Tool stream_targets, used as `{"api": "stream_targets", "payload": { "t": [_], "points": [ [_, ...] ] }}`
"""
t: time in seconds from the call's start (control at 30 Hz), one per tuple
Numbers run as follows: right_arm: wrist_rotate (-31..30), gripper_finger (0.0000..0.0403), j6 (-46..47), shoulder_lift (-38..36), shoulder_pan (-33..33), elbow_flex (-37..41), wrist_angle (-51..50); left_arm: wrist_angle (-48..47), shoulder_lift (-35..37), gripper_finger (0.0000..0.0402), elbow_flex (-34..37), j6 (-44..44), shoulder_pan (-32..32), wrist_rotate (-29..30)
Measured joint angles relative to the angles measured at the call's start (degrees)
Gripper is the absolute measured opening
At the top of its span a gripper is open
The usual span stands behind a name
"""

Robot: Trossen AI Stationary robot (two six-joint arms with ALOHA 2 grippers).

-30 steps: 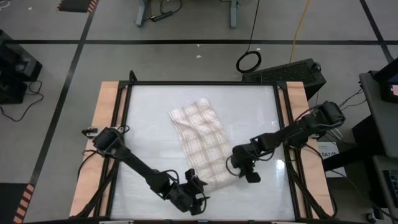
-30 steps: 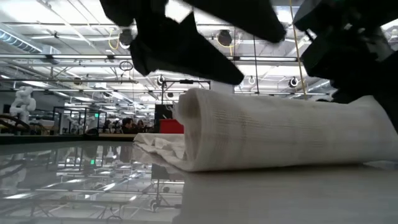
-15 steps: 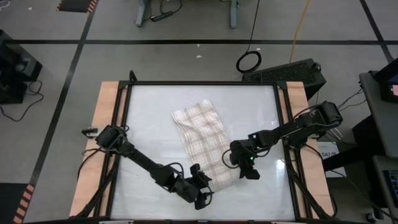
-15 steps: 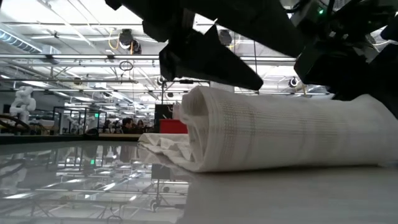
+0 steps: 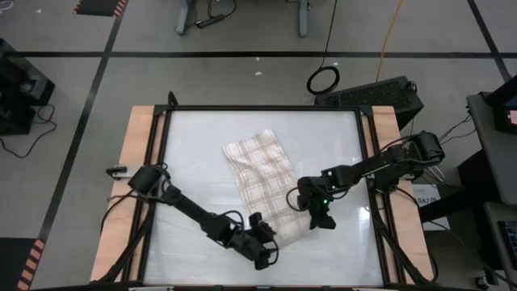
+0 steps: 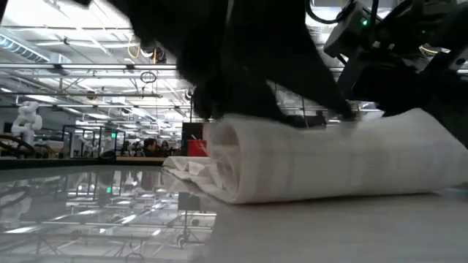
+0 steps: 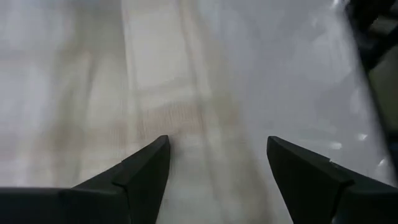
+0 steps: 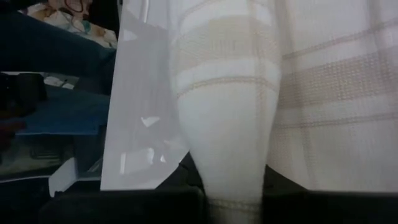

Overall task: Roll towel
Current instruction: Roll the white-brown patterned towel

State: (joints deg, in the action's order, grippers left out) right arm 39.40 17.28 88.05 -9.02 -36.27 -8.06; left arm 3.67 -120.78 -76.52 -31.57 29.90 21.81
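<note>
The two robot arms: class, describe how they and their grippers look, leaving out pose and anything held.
Both arms are black, built of slim jointed segments with dark cables looping along them. The left gripper has two dark, wedge-shaped fingers tapering to points. The right gripper is a blocky black unit with a small green light glowing on the arm just behind it.

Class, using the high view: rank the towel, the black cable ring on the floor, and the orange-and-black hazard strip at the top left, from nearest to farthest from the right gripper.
1. Towel: its rolled end lies at the right gripper, mid-table.
2. Black cable ring: on the floor beyond the table's far edge.
3. Orange-and-black hazard strip: far top-left corner of the floor.
</note>
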Motion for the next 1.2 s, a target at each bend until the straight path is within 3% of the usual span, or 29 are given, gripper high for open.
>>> {"api": "stream_targets", "payload": {
  "t": [0.13, 0.3, 0.47, 0.6, 0.73, 0.87, 1.03, 1.2],
  "points": [
    [-0.2, 0.0026, 0.5, 0.0, 0.2, 0.0, -0.4, 0.5, -1.7, 0.0249, 0.1, -3.1, -0.1, -1.0],
    [-0.7, 0.0057, 0.1, -0.4, -0.5, 0.0, -0.5, 0.0, -1.7, 0.0151, 0.1, -4.2, -0.2, -0.1],
    [-0.9, 0.0142, -1.4, -3.7, -1.7, 0.0, -1.5, -0.9, -1.7, 0.0061, 0.0, -8.4, -1.3, -1.3],
    [-5.0, 0.0230, -1.6, -9.8, -2.5, 0.0, -7.4, -1.7, -1.7, 0.0021, 0.0, -8.6, -2.1, -2.3],
    [-12.6, 0.0309, -4.9, -17.1, -4.3, 0.0, -18.3, -0.4, -1.7, 0.0014, 0.0, -8.7, -3.0, -4.9],
    [-22.2, 0.0356, -7.3, -24.7, -7.1, 0.0, -23.9, 0.7, -1.7, 0.0020, 0.0, -8.7, -3.7, -7.7],
    [-34.6, 0.0368, -7.1, -30.5, -13.2, -0.1, -18.0, 0.9, -1.4, 0.0021, 0.1, -9.3, -3.7, -9.1],
    [-41.2, 0.0358, -8.3, -26.6, -19.3, 0.0, -15.1, 1.2, -1.4, 0.0022, 0.1, -13.2, -3.7, -9.7]
  ]
}}
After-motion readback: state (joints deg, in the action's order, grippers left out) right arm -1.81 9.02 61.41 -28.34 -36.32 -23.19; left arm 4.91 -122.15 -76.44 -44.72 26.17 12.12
